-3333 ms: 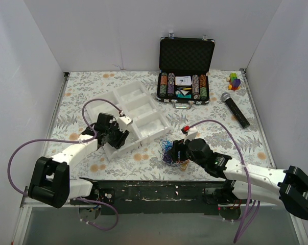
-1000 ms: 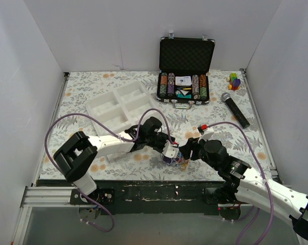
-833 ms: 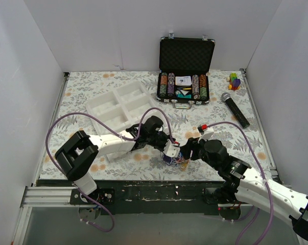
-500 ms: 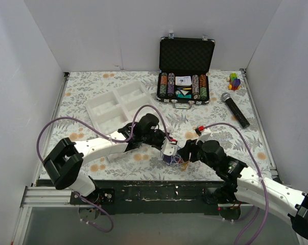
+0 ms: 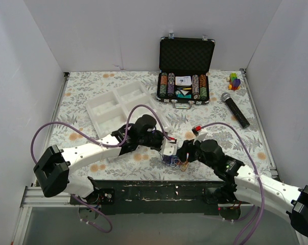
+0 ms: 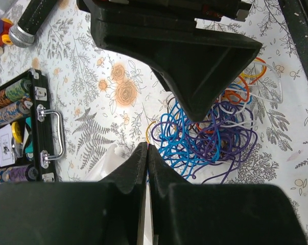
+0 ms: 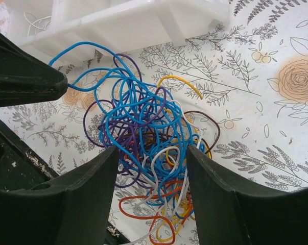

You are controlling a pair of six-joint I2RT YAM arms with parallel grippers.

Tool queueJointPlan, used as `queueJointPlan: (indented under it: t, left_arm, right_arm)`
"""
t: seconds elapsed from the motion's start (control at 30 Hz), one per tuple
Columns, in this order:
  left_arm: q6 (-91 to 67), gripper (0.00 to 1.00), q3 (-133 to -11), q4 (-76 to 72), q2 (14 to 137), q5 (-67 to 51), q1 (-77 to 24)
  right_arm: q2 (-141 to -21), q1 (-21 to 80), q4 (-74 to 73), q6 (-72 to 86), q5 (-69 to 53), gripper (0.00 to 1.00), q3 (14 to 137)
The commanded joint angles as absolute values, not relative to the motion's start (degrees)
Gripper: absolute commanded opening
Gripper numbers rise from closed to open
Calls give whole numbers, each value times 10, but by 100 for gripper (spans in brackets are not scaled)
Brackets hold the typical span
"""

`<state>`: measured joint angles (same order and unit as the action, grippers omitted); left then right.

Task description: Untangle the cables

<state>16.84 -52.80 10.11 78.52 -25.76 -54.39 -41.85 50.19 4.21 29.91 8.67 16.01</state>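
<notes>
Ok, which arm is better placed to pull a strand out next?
Left, probably. The left arm has its jaws shut at the blue loops edging the cables, perhaps pinching one. The right arm has its jaws open astride the tangle, better for pinning it.

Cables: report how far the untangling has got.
Done: hardly anything; the cables are one knot, though a pale wire seems to lie in the tray. In hand: left gripper shut at the knot's edge, right gripper open astride it. Remaining: separating every strand.
</notes>
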Motion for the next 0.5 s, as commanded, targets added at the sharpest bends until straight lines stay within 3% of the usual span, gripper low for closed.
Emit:
queueJointPlan:
  t: [0.0, 0.47]
  left_arm:
    - [142, 0, -562, 107, 766, -245, -547]
    - [10, 0, -686, 134, 720, -229, -566]
  right_arm:
    - [-424, 499, 85, 289, 66, 64, 170]
    - [-380, 499, 47, 238, 102, 72, 257]
